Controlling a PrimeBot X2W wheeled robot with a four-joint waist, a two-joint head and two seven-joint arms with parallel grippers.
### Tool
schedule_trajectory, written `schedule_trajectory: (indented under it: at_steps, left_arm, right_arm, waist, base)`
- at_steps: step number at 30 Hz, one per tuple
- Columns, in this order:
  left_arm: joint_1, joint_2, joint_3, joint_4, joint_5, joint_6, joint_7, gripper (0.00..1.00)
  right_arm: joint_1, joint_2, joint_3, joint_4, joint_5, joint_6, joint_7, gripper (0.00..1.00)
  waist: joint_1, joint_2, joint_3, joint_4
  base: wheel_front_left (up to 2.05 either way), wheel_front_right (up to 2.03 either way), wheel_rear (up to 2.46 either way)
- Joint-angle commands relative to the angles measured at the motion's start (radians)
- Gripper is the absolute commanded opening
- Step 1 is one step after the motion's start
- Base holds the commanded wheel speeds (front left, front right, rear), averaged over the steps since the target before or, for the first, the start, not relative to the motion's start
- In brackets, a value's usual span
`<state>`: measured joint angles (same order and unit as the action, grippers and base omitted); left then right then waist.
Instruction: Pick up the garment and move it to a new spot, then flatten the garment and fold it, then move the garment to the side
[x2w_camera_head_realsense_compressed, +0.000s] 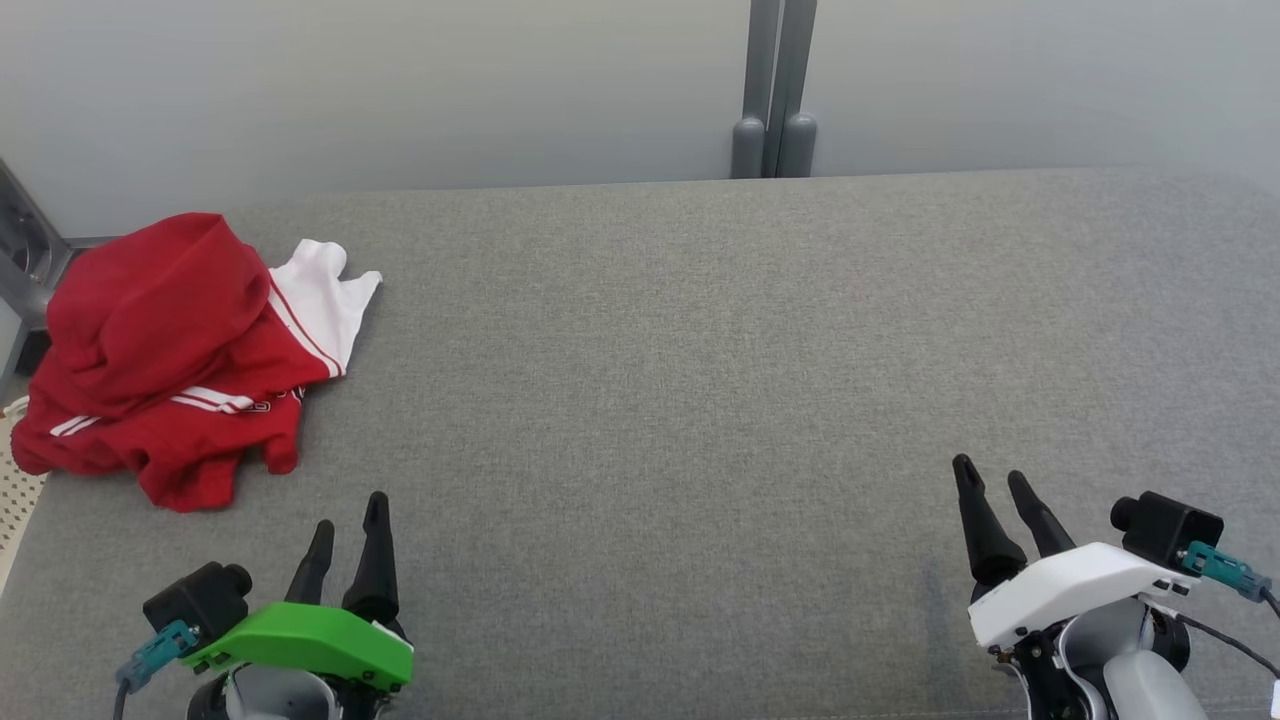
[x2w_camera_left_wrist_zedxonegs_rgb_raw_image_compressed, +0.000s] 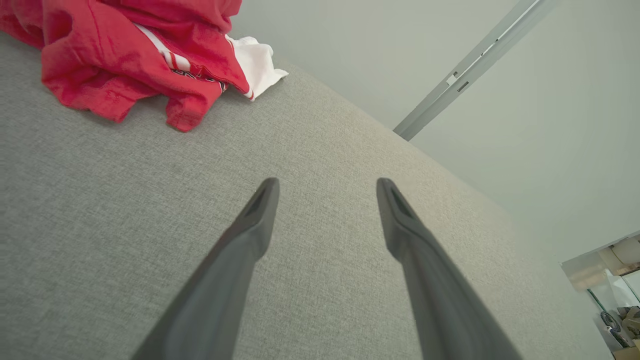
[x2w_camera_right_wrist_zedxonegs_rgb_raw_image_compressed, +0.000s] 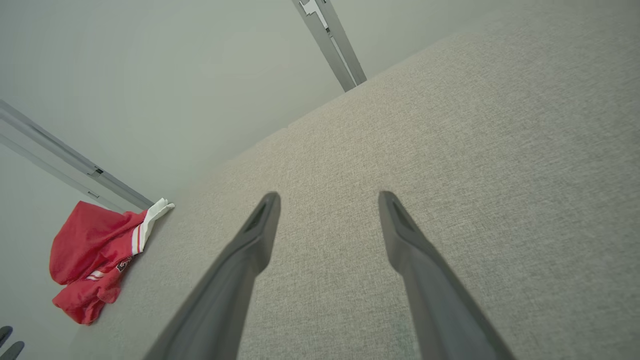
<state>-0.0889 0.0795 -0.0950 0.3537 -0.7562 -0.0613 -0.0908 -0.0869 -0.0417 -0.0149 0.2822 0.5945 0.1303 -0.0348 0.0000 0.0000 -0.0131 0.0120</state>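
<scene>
A crumpled red fabric garment (x2w_camera_head_realsense_compressed: 165, 360) with white stripes lies heaped at about ten o'clock on the grey cloth-covered worktop (x2w_camera_head_realsense_compressed: 700, 400). It sits hard against the left edge, and some of the red cloth seems to sag over that edge. Its white panel (x2w_camera_head_realsense_compressed: 320, 295) pokes out towards one o'clock of the heap.

The green-housed left end effector (x2w_camera_head_realsense_compressed: 350, 511) sits at seven o'clock, released, its two dark fingers spread with nothing between them. The garment is near it, at roughly its eleven o'clock, and they are not touching. The white-housed right end effector (x2w_camera_head_realsense_compressed: 988, 468) sits at four o'clock, also released and empty, well apart from the garment.

Judging by its folds, the garment is light, soft and limp. It should drape and stretch out when lifted, and nothing about it looks fragile. The layers lie loosely over one another, so a shallow pinch on the top fold may lift a single layer and leave the rest dragging. The pick-up has not yet begun.

The near red corner (x2w_camera_head_realsense_compressed: 280, 450), at five o'clock of the heap, looks like the easiest hold for the left end effector. A deep bite through bunched cloth there should carry the whole piece towards the worktop's middle.
</scene>
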Motion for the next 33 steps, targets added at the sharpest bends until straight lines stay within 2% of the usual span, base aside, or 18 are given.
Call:
schedule_trajectory:
  at_steps: [1,12,33]
  left_arm:
    - [-0.028,0.014,-0.007,-0.003,0.043,0.010,-0.014,1.00]
    - [-0.056,0.030,-0.033,0.018,0.153,0.019,-0.046,1.00]
    - [-0.089,0.054,-0.082,0.038,0.307,-0.001,-0.079,1.00]
  right_arm:
    - [-0.015,-0.006,0.004,-0.020,-0.053,0.000,0.007,1.00]
    - [-0.012,-0.007,0.000,-0.044,-0.196,0.000,0.011,1.00]
    - [-0.025,-0.009,0.003,-0.020,-0.397,0.000,-0.001,1.00]
  waist:
    - [0.0000,0.0000,0.000,0.001]
    - [0.0000,0.0000,0.001,0.004]
    - [0.0000,0.0000,0.000,0.003]
  base:
    - [0.00,0.00,0.00]
    - [0.00,0.00,0.00]
    - [0.00,0.00,0.00]
